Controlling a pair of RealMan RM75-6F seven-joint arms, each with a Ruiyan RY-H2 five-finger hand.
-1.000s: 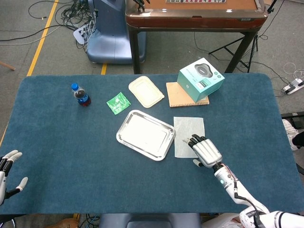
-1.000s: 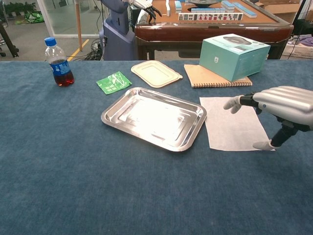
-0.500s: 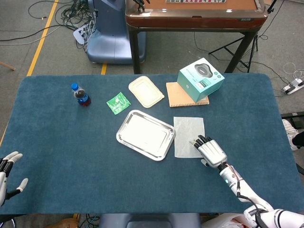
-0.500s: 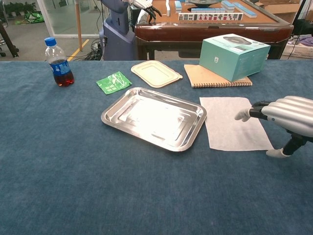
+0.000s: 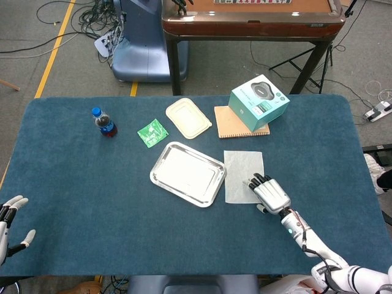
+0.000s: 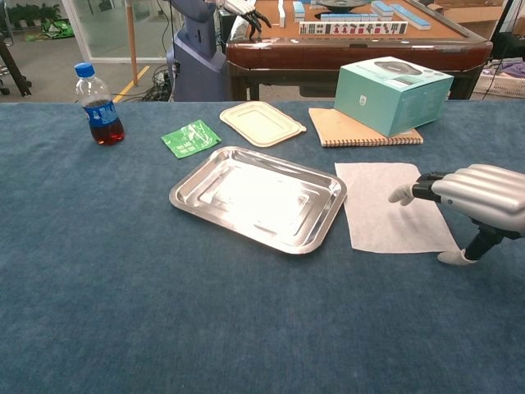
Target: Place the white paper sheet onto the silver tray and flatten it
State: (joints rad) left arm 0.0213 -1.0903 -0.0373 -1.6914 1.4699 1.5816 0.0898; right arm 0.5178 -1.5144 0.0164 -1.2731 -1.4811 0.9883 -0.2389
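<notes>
The white paper sheet (image 6: 392, 205) lies flat on the blue counter (image 6: 123, 287), right of the silver tray (image 6: 258, 197) and not on it. The right hand (image 6: 476, 197), holding nothing, fingers apart, hangs over the sheet's right edge. It looks like the pick-up step; next it must pinch the edge. The left hand (image 5: 9, 223), lower left, is open too.

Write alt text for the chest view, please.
The right hand hovers open at the near right corner of the paper, which lies flat on the table beside the empty tray. Behind stand a bottle, a packet and a box.
</notes>
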